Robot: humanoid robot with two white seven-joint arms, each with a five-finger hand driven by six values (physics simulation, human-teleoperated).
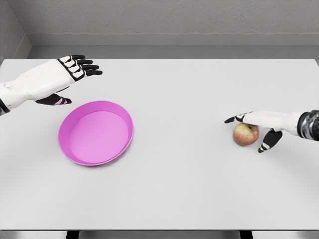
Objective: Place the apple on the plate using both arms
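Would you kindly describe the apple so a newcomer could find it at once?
Start from the white table and go to its right side. The apple lies under the right hand, far from the pink plate. It is the only small, round, red-yellow thing.

Pale grey table (189, 199) before a rough grey wall (174, 17), evenly lit, dark legs below.

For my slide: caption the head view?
Right hand over apple; left hand open beyond pink plate.
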